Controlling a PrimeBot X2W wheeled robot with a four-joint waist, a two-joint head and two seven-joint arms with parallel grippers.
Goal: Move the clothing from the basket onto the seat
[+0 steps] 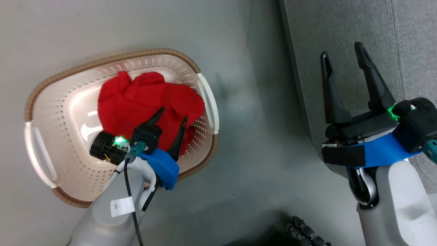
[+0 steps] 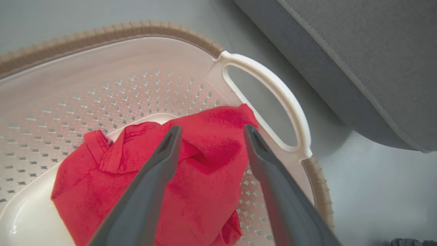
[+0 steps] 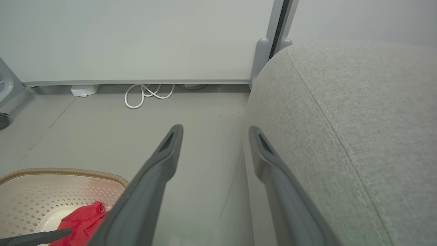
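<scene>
- My left gripper is spread wide over the basket and pinches nothing.
- The clothes lie bunched inside the basket, towards the handle nearest the seat.
- Both left fingertips point at that red heap. I cannot tell whether they touch it.
- My right gripper is also spread and empty, well apart from the basket, over the seat's edge.

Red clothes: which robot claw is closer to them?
Left. The left claw hangs open right over the red clothes in the basket; the right claw is off to the side, open, by the sofa.
</scene>
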